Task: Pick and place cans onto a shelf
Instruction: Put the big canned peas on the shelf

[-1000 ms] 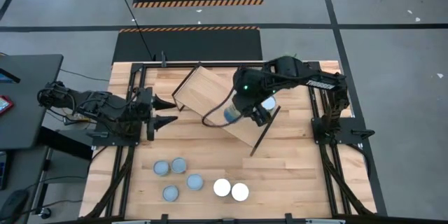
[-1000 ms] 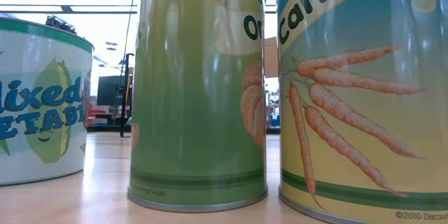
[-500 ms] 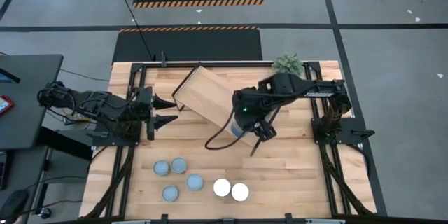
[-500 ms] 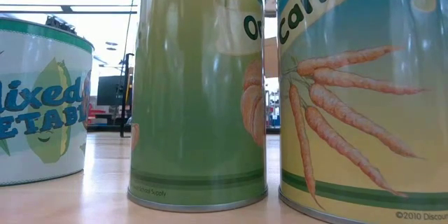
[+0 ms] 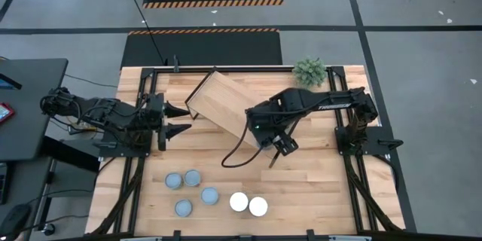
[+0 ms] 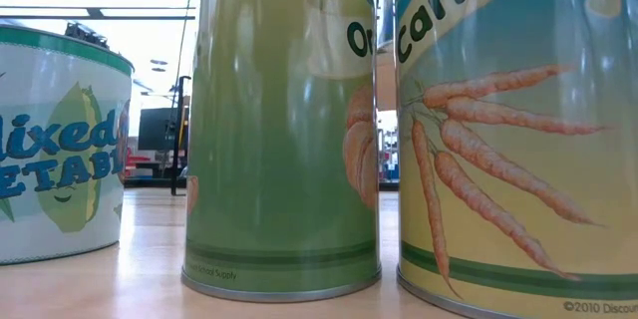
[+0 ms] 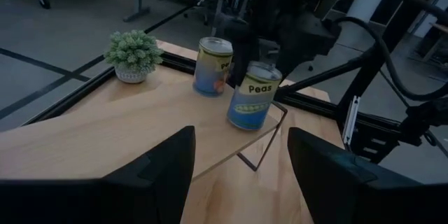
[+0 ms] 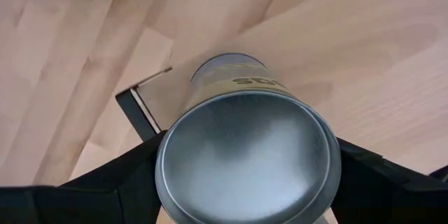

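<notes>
Tabletop (image 5: 316, 173): right gripper (image 7: 262, 45) clamped on pea can (image 7: 253, 96), just over shelf (image 5: 222, 105) corner beside another can (image 7: 212, 66). Lower level, seat flat, release. Left gripper (image 5: 178, 120) spread, waiting.

Blue-grey-topped cans (image 5: 174, 180): four are being counted.
White-topped cans (image 5: 239, 202): two are being counted.
Labelled cans (image 7: 212, 65): two are being counted.
Shelf (image 5: 218, 98): one.

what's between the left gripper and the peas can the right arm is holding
In the left wrist view, only the bare board of the shelf stretches from the left gripper to the Peas can, which the right gripper holds near the shelf's far edge.
</notes>
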You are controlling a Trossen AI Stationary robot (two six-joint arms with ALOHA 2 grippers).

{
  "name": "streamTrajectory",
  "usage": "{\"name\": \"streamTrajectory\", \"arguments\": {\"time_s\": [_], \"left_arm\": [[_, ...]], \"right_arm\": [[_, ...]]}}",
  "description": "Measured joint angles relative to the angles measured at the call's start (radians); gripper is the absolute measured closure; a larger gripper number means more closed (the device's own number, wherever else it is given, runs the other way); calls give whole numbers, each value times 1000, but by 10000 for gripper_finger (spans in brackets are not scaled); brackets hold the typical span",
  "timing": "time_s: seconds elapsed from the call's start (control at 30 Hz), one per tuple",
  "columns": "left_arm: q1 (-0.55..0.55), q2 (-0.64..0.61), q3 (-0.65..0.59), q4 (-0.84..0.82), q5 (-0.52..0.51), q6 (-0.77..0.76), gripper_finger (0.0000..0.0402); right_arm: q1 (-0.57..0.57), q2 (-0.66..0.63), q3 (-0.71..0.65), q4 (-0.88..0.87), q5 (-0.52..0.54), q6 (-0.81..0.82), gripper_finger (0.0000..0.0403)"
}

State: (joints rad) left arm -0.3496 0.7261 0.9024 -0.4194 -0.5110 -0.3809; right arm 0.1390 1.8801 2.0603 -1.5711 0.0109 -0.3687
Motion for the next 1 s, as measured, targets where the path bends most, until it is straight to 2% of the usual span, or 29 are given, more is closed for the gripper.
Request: {"name": "streamTrajectory", "arguments": {"time_s": [0.17,0.47,0.67,1.0], "left_arm": [[0,0,0,0,1,0,166],[0,0,0,0,18,1,166],[0,0,0,0,18,1,166],[0,0,0,0,19,3,166]], "right_arm": [[0,-2,-27,4,7,7,71],[0,0,-38,-2,23,18,25],[16,-1,-26,0,129,13,6],[36,-4,-25,0,237,-31,15]]}}
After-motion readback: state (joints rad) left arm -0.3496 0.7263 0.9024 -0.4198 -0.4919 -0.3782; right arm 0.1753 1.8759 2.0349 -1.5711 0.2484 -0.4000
